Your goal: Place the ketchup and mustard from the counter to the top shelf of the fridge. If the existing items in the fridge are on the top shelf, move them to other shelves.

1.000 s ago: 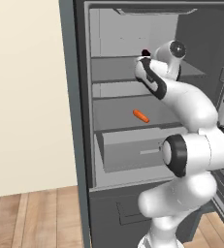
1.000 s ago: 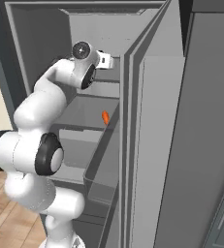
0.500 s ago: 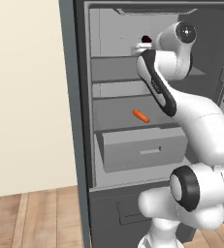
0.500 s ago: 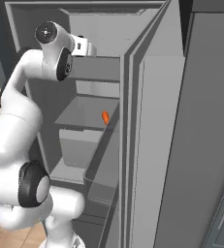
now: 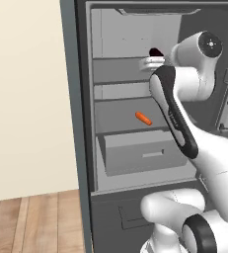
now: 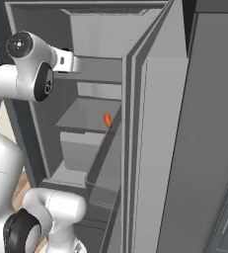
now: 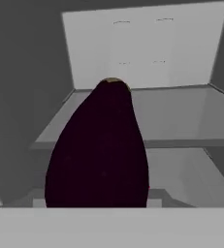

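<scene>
Fingers hidden, dark maroon lump (image 7: 101, 150) close ahead, above top shelf (image 7: 181, 116)

A cream wall (image 5: 26, 99) stood left of the appliance, above a light wooden plank floor (image 5: 31, 222). Dark grey cabinetry (image 6: 209, 123) rose at the right.

The robot's arm has shifted inside the fridge (image 5: 81, 99), keeping the dark maroon lump (image 5: 156, 52) at the level of the top shelf (image 5: 118, 69).
</scene>
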